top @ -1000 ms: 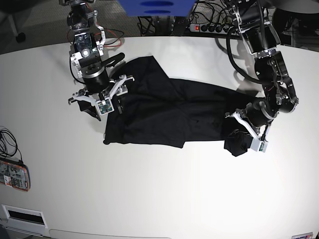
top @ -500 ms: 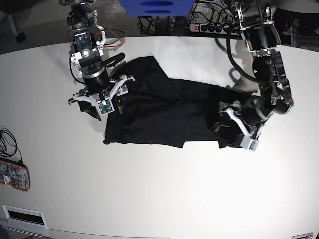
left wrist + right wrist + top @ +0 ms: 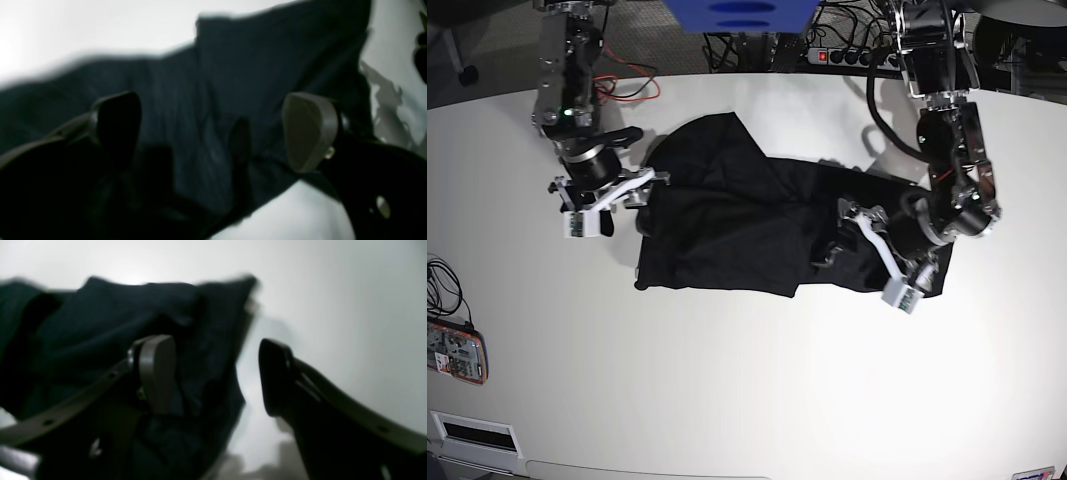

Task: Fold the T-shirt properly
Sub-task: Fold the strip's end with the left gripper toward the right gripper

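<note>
Compared with half a second ago, we see the left gripper (image 3: 865, 257) further in over the T-shirt (image 3: 747, 220), nearer the middle of the garment, and the bunched end it worked on now lies flatter against the table (image 3: 747, 400). The right gripper (image 3: 607, 200) has turned but stayed in place: it still hangs above the shirt's left edge, partly over bare table.

In the left wrist view the left gripper (image 3: 213, 133) has its fingers (image 3: 308, 130) spread wide with dark fabric (image 3: 267, 60) below them; nothing is pinched between them. In the right wrist view the right gripper (image 3: 213, 373) also stands apart, one finger (image 3: 156, 370) over the shirt's edge (image 3: 116, 323), the other over white table (image 3: 350, 306).

The T-shirt is plain black and lies spread sideways across the middle of the table, rumpled. A pointed flap sticks up at its upper left, soft creases run across the body, and the end under the left gripper is folded on itself. Both wrist views are blurred, so we cannot make out finer detail.
</note>
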Controlling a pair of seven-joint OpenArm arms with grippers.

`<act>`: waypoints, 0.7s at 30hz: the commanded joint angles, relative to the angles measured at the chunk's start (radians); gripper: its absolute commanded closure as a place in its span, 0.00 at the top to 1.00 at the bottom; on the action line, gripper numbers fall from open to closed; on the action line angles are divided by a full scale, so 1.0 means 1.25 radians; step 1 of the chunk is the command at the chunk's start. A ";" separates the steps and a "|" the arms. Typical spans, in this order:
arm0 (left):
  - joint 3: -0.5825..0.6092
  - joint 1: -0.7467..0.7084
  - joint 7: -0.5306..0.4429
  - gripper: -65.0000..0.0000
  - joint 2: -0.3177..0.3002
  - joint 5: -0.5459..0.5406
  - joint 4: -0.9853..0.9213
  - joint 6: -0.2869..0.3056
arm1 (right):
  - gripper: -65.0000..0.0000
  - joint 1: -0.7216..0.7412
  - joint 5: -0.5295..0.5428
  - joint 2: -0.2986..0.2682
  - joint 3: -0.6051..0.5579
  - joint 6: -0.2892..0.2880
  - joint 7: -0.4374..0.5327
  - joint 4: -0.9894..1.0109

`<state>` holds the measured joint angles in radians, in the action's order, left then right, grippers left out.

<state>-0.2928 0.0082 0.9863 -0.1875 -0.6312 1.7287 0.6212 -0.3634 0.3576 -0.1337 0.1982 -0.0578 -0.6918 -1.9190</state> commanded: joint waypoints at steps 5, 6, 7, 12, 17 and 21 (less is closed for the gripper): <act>-0.074 -0.060 -0.127 1.00 -0.020 -0.012 0.217 -0.002 | 0.58 0.008 0.239 -0.002 0.108 -0.006 -0.051 -0.003; -0.087 -0.075 -0.173 1.00 -0.027 -0.012 0.239 -0.002 | 0.58 0.008 0.272 -0.002 0.116 -0.006 -0.067 0.009; -0.097 -0.089 -0.212 1.00 -0.031 -0.012 0.245 -0.002 | 0.58 0.009 0.294 -0.002 0.117 -0.006 -0.079 0.026; -0.162 -0.189 -0.421 1.00 -0.063 -0.011 0.248 -0.002 | 0.58 0.059 0.315 -0.002 0.117 -0.027 -0.139 0.129; -0.238 -0.270 -0.526 1.00 -0.063 -0.011 0.248 -0.002 | 0.58 0.086 0.314 -0.002 0.117 -0.077 -0.141 0.248; -0.302 -0.309 -0.558 1.00 -0.063 -0.011 0.248 -0.002 | 0.58 0.096 0.314 -0.002 0.115 -0.097 -0.141 0.327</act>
<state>-0.6666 -0.3859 0.3218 -0.2554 -0.6243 2.0232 0.6136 -0.2329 0.7677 -0.1307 0.3428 -0.1944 -0.8410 -1.5063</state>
